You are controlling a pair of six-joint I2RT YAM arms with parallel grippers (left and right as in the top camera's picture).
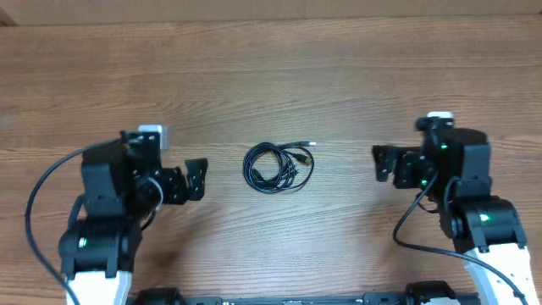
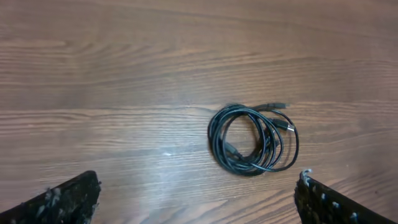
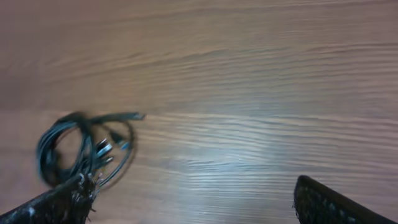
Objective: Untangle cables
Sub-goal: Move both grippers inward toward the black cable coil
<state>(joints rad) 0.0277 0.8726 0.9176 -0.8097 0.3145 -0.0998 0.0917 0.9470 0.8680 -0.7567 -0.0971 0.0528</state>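
Cables (image 1: pixel 279 166): one tangled coil on the table (image 1: pixel 271 68), between our arms, touching neither.
Grippers: left gripper (image 1: pixel 200 179) and right gripper (image 1: pixel 378 164) spread wide, empty.
Handling: we judge it light and limp; pinch a loose plug end.

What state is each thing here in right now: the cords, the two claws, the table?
cables, wound together in one tangled coil, lying flat, nothing touching them.
left gripper, open, empty, apart from the coil.
right gripper, open, empty, apart from the coil on its other side.
table, wooden, bearing the coil between the grippers.
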